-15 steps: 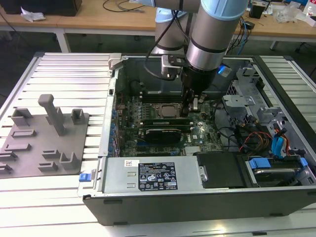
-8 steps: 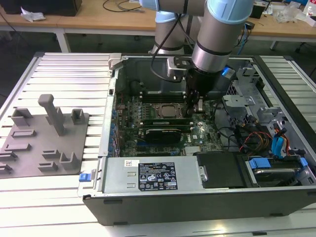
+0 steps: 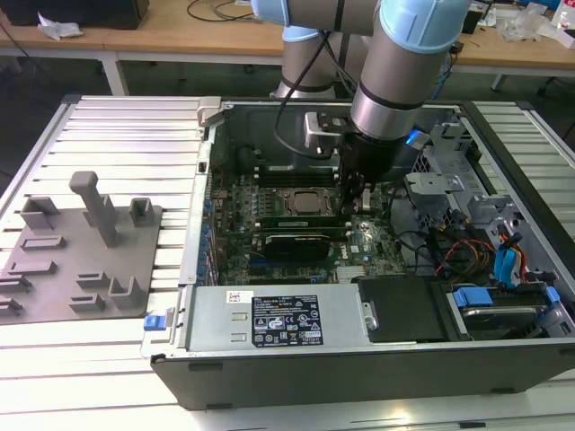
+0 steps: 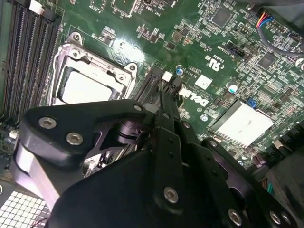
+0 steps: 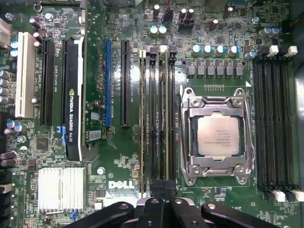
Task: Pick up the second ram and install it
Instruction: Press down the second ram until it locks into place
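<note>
In the first wrist view the second ram stands edge-on in a black slot beside the processor socket, a thin green-gold strip running the slot's length. A similar stick sits two slots over. My gripper is at one end of the second ram, its dark fingers drawn together over that end. In the second wrist view the gripper narrows to a closed tip by a white end clip. From outside, the gripper reaches down into the open computer case. Whether the tips touch the stick is hidden.
A black graphics card lies beyond the slots, with a silver heatsink near it. Several empty black slots flank the socket's other side. A grey holder sits on the slatted table at the exterior view's left. Cables and drive bays crowd the case's right.
</note>
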